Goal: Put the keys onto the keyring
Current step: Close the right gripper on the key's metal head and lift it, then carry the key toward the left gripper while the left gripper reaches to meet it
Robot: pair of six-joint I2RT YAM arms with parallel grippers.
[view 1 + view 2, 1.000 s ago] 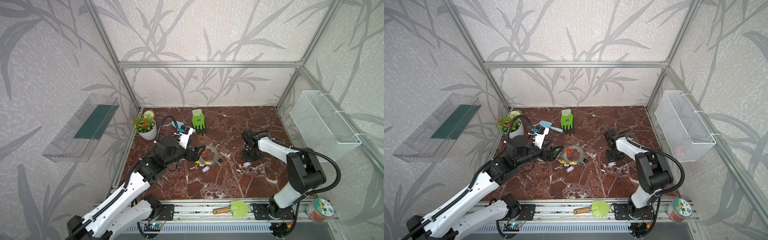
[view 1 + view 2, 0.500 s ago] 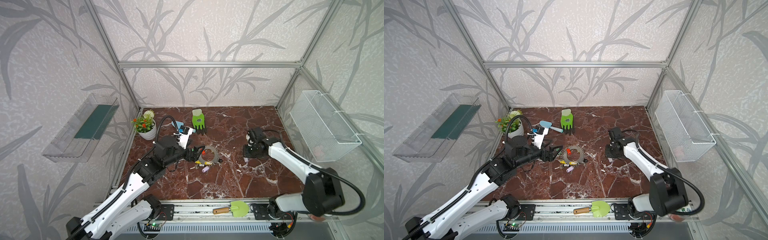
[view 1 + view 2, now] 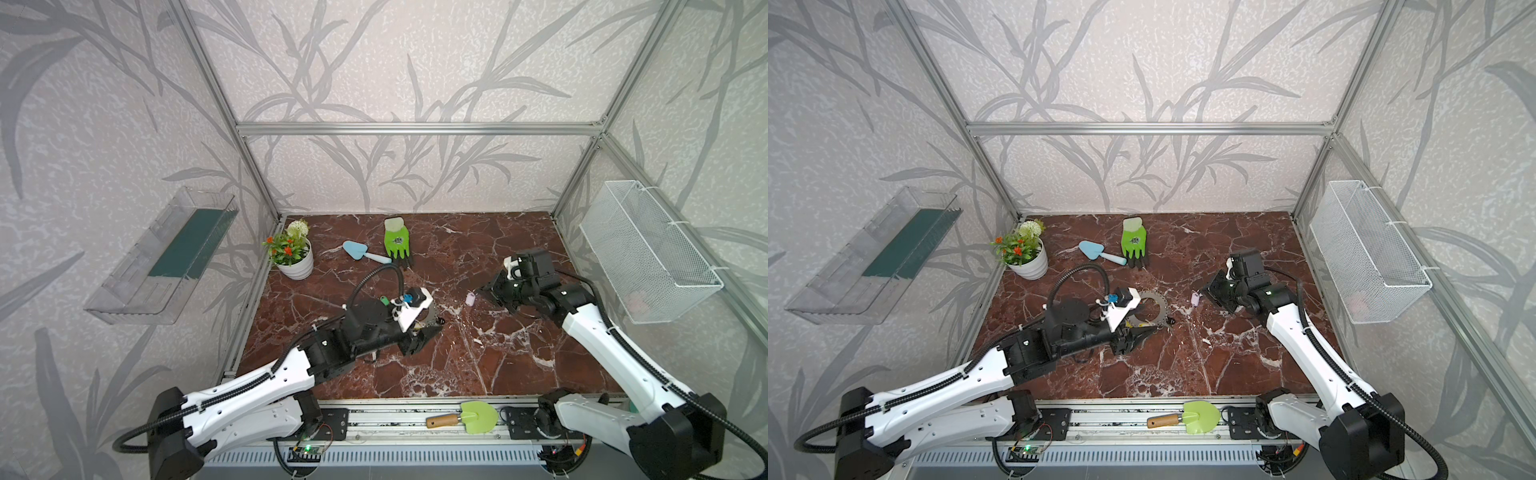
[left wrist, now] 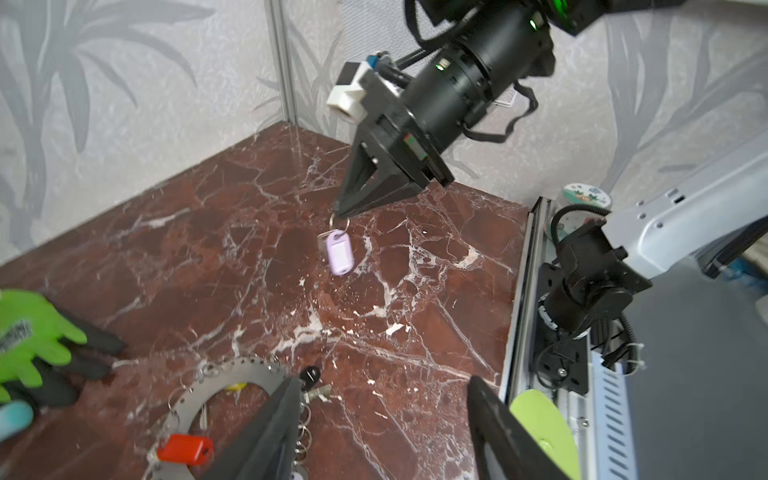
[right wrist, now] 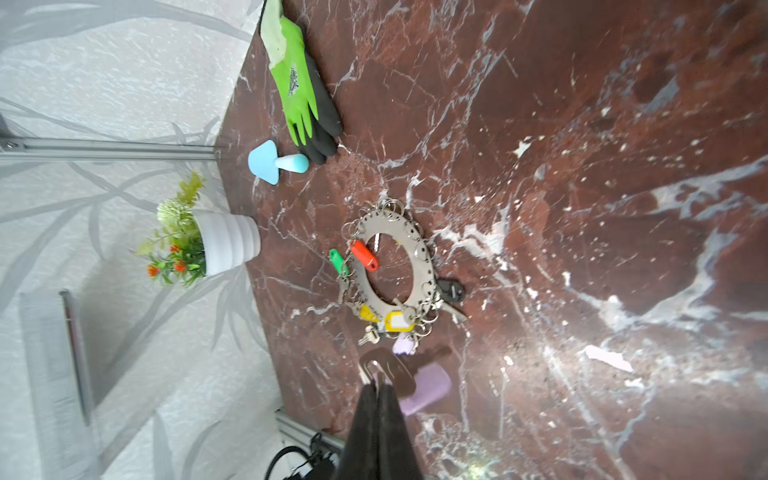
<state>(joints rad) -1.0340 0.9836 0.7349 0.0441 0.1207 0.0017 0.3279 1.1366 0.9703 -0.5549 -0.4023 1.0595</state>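
Observation:
The keyring (image 5: 424,266) is a flat grey notched disc lying mid-table; it also shows in a top view (image 3: 1154,296) and in the left wrist view (image 4: 232,372). Red (image 5: 364,254), green (image 5: 338,261), yellow (image 5: 397,321) and black (image 5: 451,290) keys hang at its rim. My right gripper (image 3: 484,289) (image 4: 341,212) (image 5: 378,384) is shut on the split ring of a lilac key (image 3: 470,298) (image 4: 340,253), which dangles above the table to the right of the keyring. My left gripper (image 3: 1150,331) (image 4: 384,382) stands open at the keyring's near edge, with nothing between its fingers.
A green glove (image 3: 397,242), a blue trowel (image 3: 361,251) and a potted plant (image 3: 293,257) lie at the back left. A green trowel (image 3: 473,417) rests on the front rail. A wire basket (image 3: 648,253) hangs on the right wall, a clear shelf (image 3: 166,257) on the left.
The right gripper has lifted the lilac key off the table and carried it a little left. The left gripper has shifted forward and right over the keyring's near edge, its jaws narrowing.

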